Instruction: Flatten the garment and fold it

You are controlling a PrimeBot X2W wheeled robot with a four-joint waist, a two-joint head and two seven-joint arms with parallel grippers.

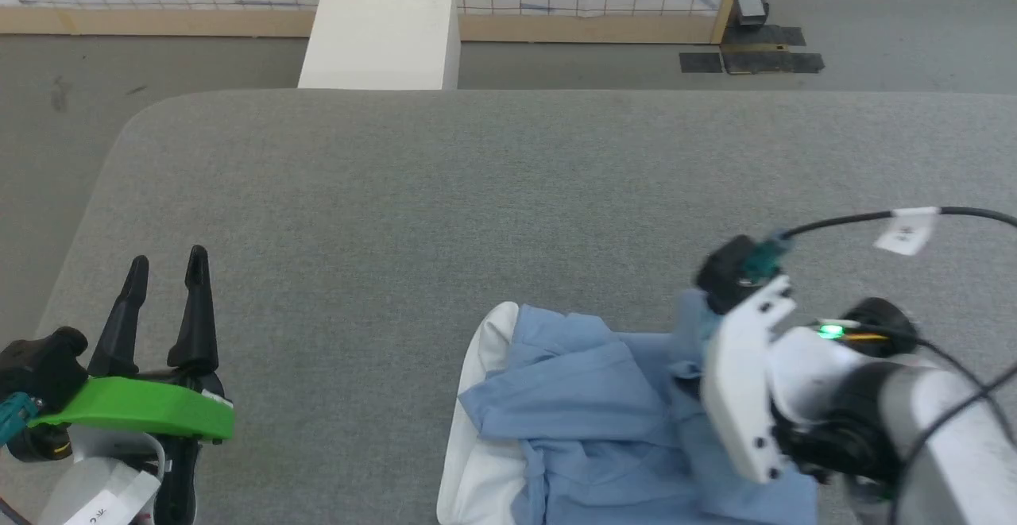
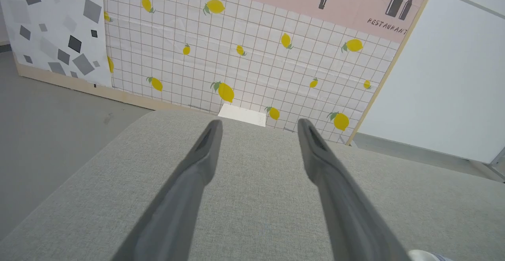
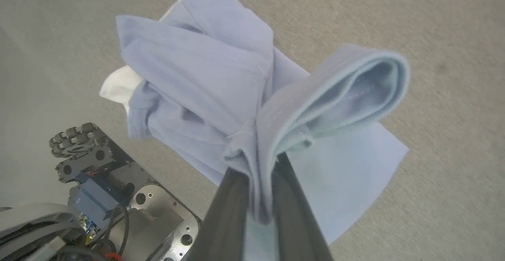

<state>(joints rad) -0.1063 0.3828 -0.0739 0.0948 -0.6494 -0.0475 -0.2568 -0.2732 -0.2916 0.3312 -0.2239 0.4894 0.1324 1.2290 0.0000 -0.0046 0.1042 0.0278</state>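
Note:
The garment [image 1: 588,406], light blue with a white patch along its left side, lies crumpled at the near edge of the grey table [image 1: 477,207]. In the right wrist view the garment [image 3: 205,79] has a folded hem pinched between my right gripper's [image 3: 260,170] two dark fingers, lifted a little off the cloth below. In the head view the right arm's white wrist [image 1: 755,382] covers the gripper and the garment's right part. My left gripper [image 1: 167,267] stands open over bare table at the lower left, far from the garment; its fingers [image 2: 205,150] hold nothing.
A white box [image 1: 381,32] stands on the floor beyond the table's far edge, against a lemon-print partition [image 2: 256,55]. A black cable [image 1: 858,219] arcs over the right arm. The robot's base and wheel [image 3: 75,138] show below the table's near edge.

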